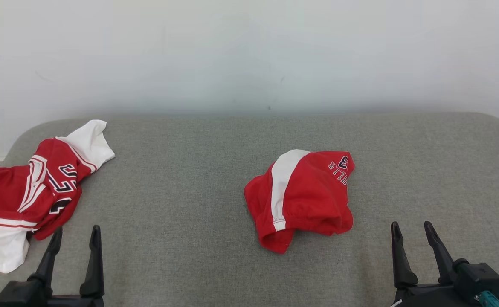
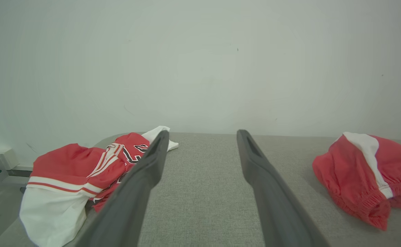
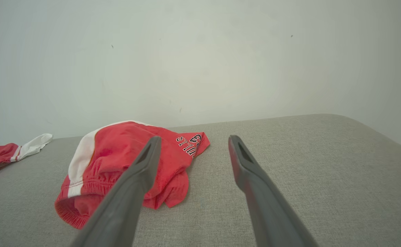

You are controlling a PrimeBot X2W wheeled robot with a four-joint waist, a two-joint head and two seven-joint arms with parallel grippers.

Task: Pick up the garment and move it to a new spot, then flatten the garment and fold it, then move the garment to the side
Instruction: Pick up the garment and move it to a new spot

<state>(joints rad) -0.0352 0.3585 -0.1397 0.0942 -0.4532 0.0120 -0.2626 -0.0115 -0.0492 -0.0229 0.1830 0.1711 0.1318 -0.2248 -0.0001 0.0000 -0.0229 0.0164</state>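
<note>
Two hands empty: your left gripper [image 1: 76,230] and right gripper [image 1: 411,225] stood wide open | red shorts [image 1: 305,196] lay crumpled on grey surface [image 1: 181,200], nearer your right | likely light, limp; best hold looked to be the elastic hem [image 1: 278,224]

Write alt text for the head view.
Crumpled red shorts with a white stripe lie right of centre on a grey surface; a red-and-white jersey lies at its left edge. The left gripper and right gripper stand open, holding nothing.
</note>
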